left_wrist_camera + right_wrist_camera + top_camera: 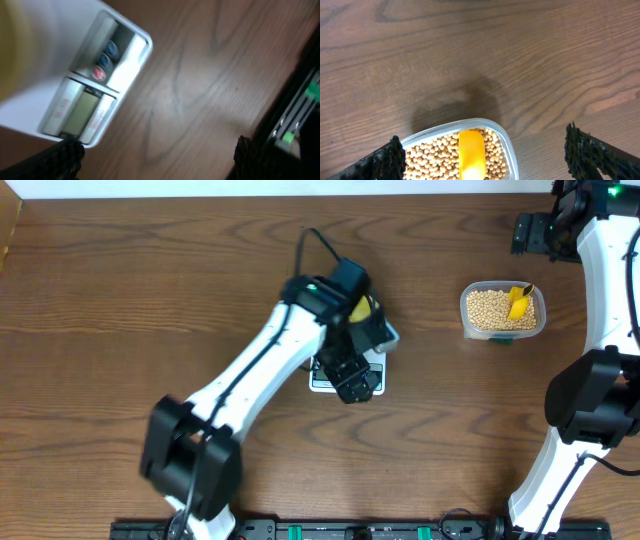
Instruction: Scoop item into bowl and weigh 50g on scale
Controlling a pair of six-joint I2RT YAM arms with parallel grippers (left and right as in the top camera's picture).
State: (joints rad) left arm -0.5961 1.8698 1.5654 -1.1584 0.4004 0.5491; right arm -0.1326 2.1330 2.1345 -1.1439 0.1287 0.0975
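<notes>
The white scale (322, 380) sits mid-table, mostly hidden under my left arm. A sliver of the pale yellow bowl (362, 308) shows on it. My left gripper (356, 383) hovers over the scale's front edge. In the left wrist view the scale's grey display (82, 112) and coloured buttons (102, 62) show, the bowl (10, 50) is a blur at the left, and the left gripper (155, 157) is open over bare wood. The beans (490, 308) fill a clear tub (506, 142) with a yellow scoop (471, 152) in them. My right gripper (482, 150) is open above the tub, holding nothing.
The clear tub (503, 332) stands at the right of the table, next to the right arm's white links (600, 300). A black rail (330, 530) runs along the front edge. The left arm (250, 370) crosses the table diagonally from the lower left.
</notes>
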